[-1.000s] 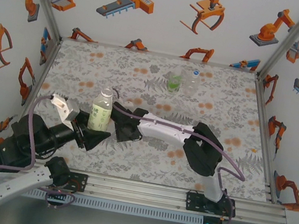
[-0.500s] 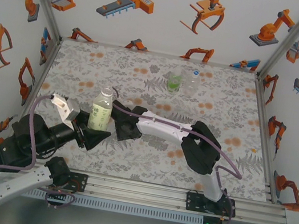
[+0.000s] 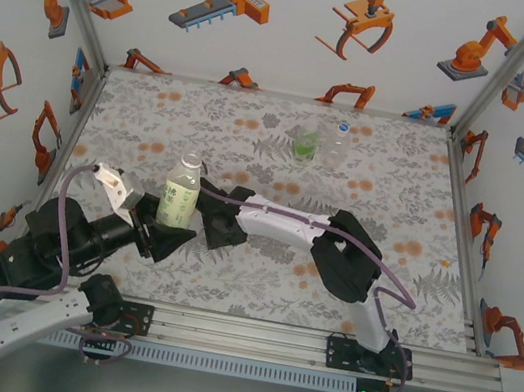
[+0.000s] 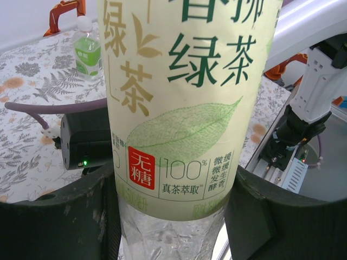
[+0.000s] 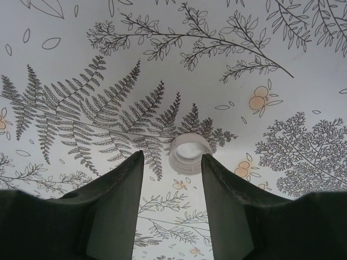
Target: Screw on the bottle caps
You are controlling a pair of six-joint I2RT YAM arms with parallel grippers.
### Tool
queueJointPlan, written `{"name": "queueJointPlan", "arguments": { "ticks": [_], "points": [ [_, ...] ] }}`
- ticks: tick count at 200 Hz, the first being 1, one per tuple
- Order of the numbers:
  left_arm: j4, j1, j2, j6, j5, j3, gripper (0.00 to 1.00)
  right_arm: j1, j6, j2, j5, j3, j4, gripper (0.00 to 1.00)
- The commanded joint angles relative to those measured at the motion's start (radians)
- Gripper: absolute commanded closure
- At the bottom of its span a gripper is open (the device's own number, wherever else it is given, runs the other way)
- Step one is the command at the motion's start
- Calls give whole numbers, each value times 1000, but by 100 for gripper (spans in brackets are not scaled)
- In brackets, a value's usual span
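One bottle [image 4: 184, 108] sits clamped in the left gripper [image 4: 171, 208]. The right gripper [image 5: 172, 157] has its jaws apart, a cap [image 5: 191, 153] at their tips.

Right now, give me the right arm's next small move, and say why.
Probably nudge the right pincer forward and a little sideways, then close on the white cap. Its jaws stand apart and empty, and the cap lies on the fern-print mat just past the tips, nearer one finger than the other. The left pincer clamps the green tea bottle upright.
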Motion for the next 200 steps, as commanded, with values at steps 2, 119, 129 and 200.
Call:
{"name": "queueJointPlan", "arguments": {
  "ticks": [2,119,129,200],
  "points": [
    [25,-1,9,5,2,31,87,-6,-10,10,23,26,-29,54],
    [23,-2,10,2,8,34,87,-51,23,-91,73,-120,-53,53],
    [25,-2,10,2,7,34,87,-66,31,-118,82,-154,-53,53],
    [42,-1,35,-5,26,33,87,-164,55,-269,95,-337,-27,53]
  ]
}}
